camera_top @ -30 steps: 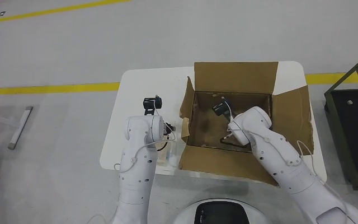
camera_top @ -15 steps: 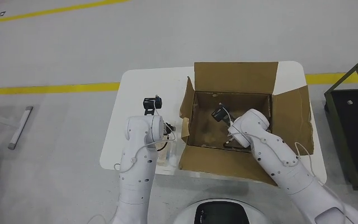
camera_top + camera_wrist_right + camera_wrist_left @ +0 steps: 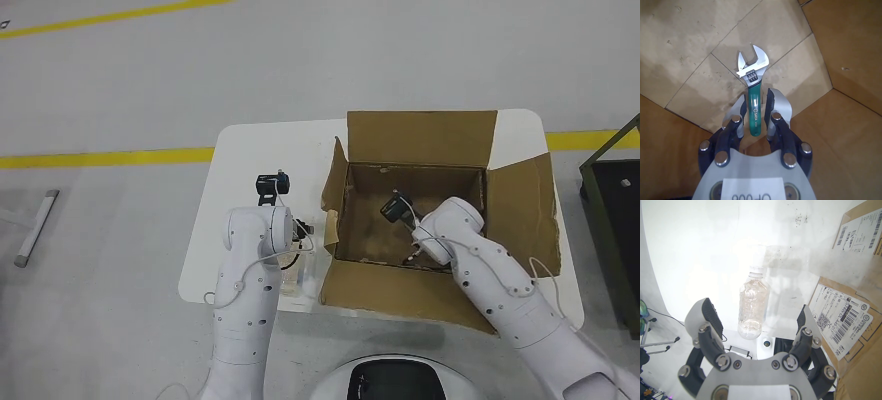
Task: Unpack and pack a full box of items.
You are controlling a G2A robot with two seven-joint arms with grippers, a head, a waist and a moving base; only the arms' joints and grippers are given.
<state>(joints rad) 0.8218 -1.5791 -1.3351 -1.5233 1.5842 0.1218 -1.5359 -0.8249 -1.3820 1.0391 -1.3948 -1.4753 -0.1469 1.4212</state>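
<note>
The right arm has come down a little toward the floor of the box (image 3: 520,215). The right gripper (image 3: 757,96) points down at the cardboard floor. Its fingers are narrowly parted astride the wrench (image 3: 751,75), one pad just off the green handle on each side. The wrench lies flat in line with the gripper, with its steel head pointing away from the wrist. The left gripper (image 3: 756,306) hangs wide open and holds nothing. It is above a clear plastic bottle (image 3: 753,308) lying on the white table (image 3: 696,247) beside the box.
</note>
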